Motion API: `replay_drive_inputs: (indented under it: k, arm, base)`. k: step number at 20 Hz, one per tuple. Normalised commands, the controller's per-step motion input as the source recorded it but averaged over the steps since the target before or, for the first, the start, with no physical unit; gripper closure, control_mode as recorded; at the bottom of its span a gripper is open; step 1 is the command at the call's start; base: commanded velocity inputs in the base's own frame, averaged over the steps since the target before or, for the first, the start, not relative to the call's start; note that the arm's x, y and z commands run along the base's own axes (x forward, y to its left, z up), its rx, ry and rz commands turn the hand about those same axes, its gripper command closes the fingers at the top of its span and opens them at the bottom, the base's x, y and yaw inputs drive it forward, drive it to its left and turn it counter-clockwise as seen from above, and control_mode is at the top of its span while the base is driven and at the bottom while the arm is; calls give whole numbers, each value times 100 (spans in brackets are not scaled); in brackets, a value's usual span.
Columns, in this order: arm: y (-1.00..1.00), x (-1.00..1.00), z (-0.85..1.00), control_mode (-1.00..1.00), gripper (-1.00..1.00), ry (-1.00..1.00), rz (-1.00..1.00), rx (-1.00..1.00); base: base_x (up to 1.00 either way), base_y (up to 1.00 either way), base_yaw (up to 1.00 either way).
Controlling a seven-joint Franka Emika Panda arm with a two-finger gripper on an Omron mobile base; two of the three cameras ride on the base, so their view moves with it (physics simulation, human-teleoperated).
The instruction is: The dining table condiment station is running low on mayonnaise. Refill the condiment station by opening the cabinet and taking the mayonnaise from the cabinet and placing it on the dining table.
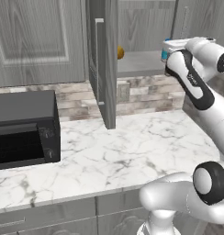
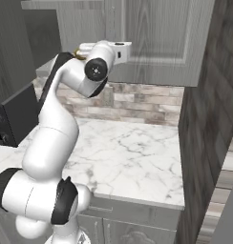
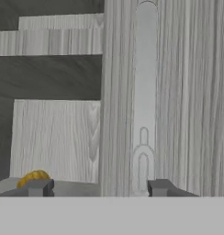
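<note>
Dark fingertips (image 3: 40,187) of the robot's gripper (image 3: 101,187) stand apart on either side of a slim metal handle (image 3: 146,92) on the closed right-hand door of the cabinet (image 3: 187,92). The bar rises much closer to one tip than to the other, and neither tip visibly touches it.

Opening the cabinet appears to be the step in hand. One door (image 1: 107,64) already swings out edge-on over the counter, while the door the arm has reached is flat shut. The next move probably calls for the jaws to close squarely on the bar, then a pull along the door's arc so the grip does not slip off the thin metal.

Inside the open bay, a shelf (image 1: 141,62) carries a round orange-yellow item (image 1: 120,52) near the hinged door. At the shelf's right end, just behind the robot's hand, a sliver of blue and teal shows; it is likely the mayonnaise (image 1: 165,55), though too little is visible to be certain. The jar, if that is it, has not yet been lifted from the cabinet.

Below runs a brick backsplash (image 1: 141,92) and a veined marble counter (image 1: 123,151), with a black microwave (image 1: 22,128) at its left end.
</note>
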Motion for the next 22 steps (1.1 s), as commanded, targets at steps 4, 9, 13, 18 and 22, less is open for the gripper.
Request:
replay_drive_inputs:
  k: [4,9,13,18,22]
  arm:
    - [-28,5,0,-100,-100,-6,5,0]
    - [-2,-13,4,-100,-100,-15,-1,-1]
    - [1,-24,20,-100,-100,-23,-8,-7]
    - [16,46,-5,-100,-100,2,-3,-2]
    - [0,57,-12,-100,-100,10,0,0]
  base:
    - [0,0,0]
    - [0,0,0]
    - [0,0,0]
    - [0,0,0]
    - [0,0,0]
